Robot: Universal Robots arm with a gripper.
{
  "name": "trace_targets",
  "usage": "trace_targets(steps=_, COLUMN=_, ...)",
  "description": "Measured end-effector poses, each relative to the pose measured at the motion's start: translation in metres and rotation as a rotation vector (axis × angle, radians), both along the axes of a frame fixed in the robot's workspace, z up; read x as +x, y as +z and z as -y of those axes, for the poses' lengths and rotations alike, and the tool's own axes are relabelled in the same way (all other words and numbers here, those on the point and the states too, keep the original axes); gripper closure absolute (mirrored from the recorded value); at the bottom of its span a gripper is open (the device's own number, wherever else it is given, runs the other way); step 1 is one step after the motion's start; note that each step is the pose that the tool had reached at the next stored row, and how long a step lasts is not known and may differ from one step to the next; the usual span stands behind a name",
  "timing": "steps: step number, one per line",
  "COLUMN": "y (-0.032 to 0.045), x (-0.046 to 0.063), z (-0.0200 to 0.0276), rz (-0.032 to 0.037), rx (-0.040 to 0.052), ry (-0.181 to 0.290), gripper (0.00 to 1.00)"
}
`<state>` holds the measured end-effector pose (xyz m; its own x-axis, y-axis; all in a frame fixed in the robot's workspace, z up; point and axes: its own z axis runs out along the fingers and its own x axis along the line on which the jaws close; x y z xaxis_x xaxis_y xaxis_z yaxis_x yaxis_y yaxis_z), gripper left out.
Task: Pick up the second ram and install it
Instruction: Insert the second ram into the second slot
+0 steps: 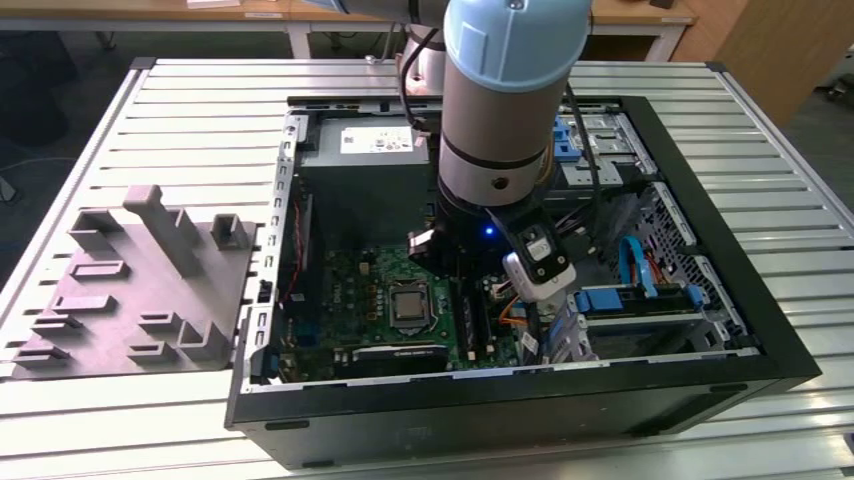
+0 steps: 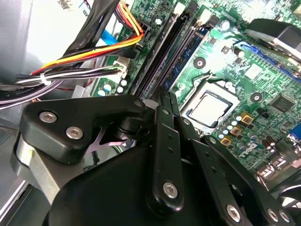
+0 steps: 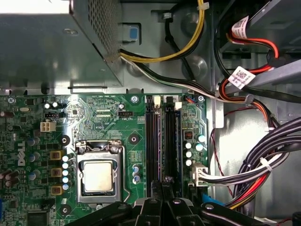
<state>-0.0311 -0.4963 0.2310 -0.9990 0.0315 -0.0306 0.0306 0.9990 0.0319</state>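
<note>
My gripper [image 3: 165, 181] hangs low inside the open computer case [image 1: 400, 420], right over the two long dark memory slots [image 3: 162, 141] beside the processor socket [image 3: 99, 176]. In both wrist views its black fingertips [image 2: 162, 96] are drawn tight together at the slots' line. A thin dark stick with a bluish face [image 2: 181, 59] stands in the slot nearer the socket. The other slot [image 2: 162, 49] looks black, and I cannot tell whether the second ram sits in it or between the fingertips. In the exterior view the gripper's black body shows below the arm [image 1: 501, 120].
Bundles of black, orange and yellow cables [image 2: 94, 52] run close beside the slots. The power supply box [image 3: 51, 42] sits past the board's edge. A grey slotted fixture [image 1: 134, 290] lies on the slatted table at the exterior view's left. Blue drive brackets [image 1: 641, 295] stand beside the arm.
</note>
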Motion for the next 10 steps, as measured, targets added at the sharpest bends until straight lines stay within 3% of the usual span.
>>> trace_targets(steps=10, y=-0.0024, x=0.0001, z=0.0003, rz=0.0002, rx=0.0009, ry=0.000, gripper=0.89)
